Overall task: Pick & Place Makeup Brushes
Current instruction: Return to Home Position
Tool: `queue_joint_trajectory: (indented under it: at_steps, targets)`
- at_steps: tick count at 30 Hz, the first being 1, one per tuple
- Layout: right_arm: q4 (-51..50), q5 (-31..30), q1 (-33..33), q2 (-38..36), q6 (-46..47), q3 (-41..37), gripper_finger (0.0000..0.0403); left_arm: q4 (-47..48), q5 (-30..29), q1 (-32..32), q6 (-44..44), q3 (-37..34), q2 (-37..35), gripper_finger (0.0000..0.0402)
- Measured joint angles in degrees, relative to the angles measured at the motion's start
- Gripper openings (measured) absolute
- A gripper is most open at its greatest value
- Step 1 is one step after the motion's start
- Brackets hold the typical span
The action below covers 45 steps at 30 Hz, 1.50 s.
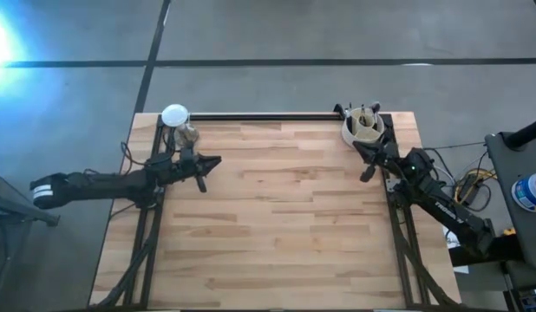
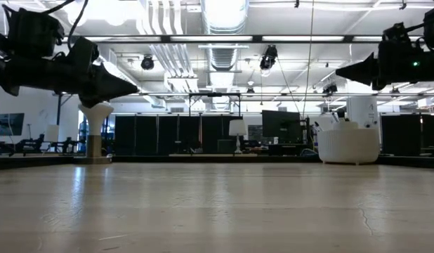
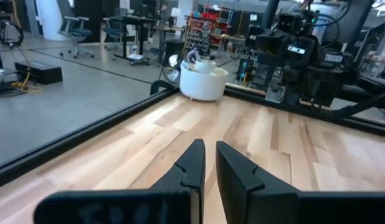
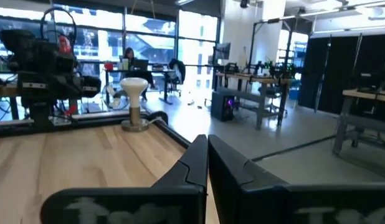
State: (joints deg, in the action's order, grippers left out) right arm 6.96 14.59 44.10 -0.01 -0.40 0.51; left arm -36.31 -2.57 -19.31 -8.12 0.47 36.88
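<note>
Both of your arms hang raised above the counter (image 1: 277,225). Your left end effector (image 3: 209,148) hovers over the counter's left side, toward the far corner, pointing across at the right arm. Its two fingers are clenched almost together with only a slim gap between them, and they grip nothing. Near it, at the far left corner, a white mushroom-shaped stand (image 1: 175,116) rises from a tan base.

Your right end effector (image 4: 207,144) hangs high by the far right corner, just beside and above the white makeup holder (image 3: 202,88), aimed toward the left arm. Its fingers are clenched flat against each other and carry nothing.

The makeup brushes (image 1: 365,117) stand inside that holder with their ends poking up over its rim. From these views you cannot count them or tell one kind from another. The holder sits on the counter at the far right corner, close to the black frame rail (image 1: 268,115) along the far edge.
</note>
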Motion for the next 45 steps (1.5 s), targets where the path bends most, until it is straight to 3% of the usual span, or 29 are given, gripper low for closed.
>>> queue_joint_trajectory:
  at_steps: [6,22,26,34,42,45]
  targets:
    - [-4.56,-2.22,0.0,0.13,-0.57,0.0,0.0008,7.01,-2.54,0.02,-0.33,-0.02,-4.78,0.0032]
    - [-4.48,-2.12,0.0,0.01,-1.31,0.0,0.0008,18.66,-6.08,0.04,0.84,-0.07,-15.69,0.0032]
    - [-4.47,-1.46,0.0,0.02,-1.26,0.0,0.0008,22.04,-4.88,0.04,2.03,-0.09,-18.37,0.0032]
    - [-3.32,5.41,0.0,0.02,2.17,0.0,0.0008,25.09,1.18,0.0,4.03,-0.11,-23.31,0.0032]
    - [-1.61,5.18,0.0,0.0,3.44,0.0,0.0008,24.87,3.44,-0.33,5.39,-0.13,-24.77,0.0032]
    - [-1.63,2.08,-0.54,0.0,4.62,0.0,0.0008,25.35,3.45,-0.37,4.8,-0.13,-25.2,0.0032]
